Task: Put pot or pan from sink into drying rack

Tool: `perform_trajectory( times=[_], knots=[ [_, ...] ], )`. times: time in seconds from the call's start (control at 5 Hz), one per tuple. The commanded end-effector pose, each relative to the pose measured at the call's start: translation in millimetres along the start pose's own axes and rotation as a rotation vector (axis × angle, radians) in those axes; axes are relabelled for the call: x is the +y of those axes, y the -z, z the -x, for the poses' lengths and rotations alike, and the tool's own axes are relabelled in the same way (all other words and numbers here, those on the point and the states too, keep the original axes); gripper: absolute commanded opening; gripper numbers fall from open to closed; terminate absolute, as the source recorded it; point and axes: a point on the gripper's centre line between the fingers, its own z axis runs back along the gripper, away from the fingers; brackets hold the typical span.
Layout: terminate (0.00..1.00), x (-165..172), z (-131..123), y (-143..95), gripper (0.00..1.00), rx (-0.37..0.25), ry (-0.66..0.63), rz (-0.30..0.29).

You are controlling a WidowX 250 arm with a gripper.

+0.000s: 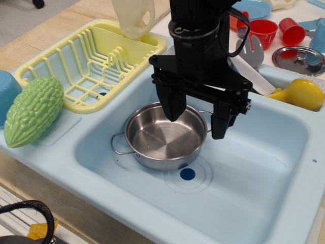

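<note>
The shiny steel pot with two wire loop handles stands upright in the light blue sink, just behind the dark blue drain hole. My black gripper is open and hangs over the pot's far right rim. One finger is over the pot's inside, the other outside its right handle. It holds nothing. The pale yellow drying rack sits to the left behind the sink, with a cream plastic piece standing at its far end.
A green bumpy gourd lies on the sink's left ledge. A yellow toy rests on the right rim. Behind are red cups, a grey spoon-shaped utensil and a steel lid with a silver knob.
</note>
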Motion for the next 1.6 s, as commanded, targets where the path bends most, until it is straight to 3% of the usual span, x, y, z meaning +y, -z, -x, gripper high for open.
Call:
perform_trajectory(
  times=[0.0, 0.2, 0.8, 1.0, 1.2, 1.4],
  knots=[
    [0.00, 0, 0, 0, 1.00, 0.000, 0.000, 0.000],
    [0.00, 3, 4, 14, 1.00, -0.013, -0.036, -0.009],
    [0.00, 16, -3, 51, 1.00, 0.016, 0.038, 0.079],
    [0.00, 16, -3, 56, 0.00, 0.029, 0.048, 0.091],
    [0.00, 18, 0, 64, 0.00, 0.047, 0.054, 0.130],
    [0.00, 16, -1, 59, 0.00, 0.048, 0.074, 0.126]
  ],
)
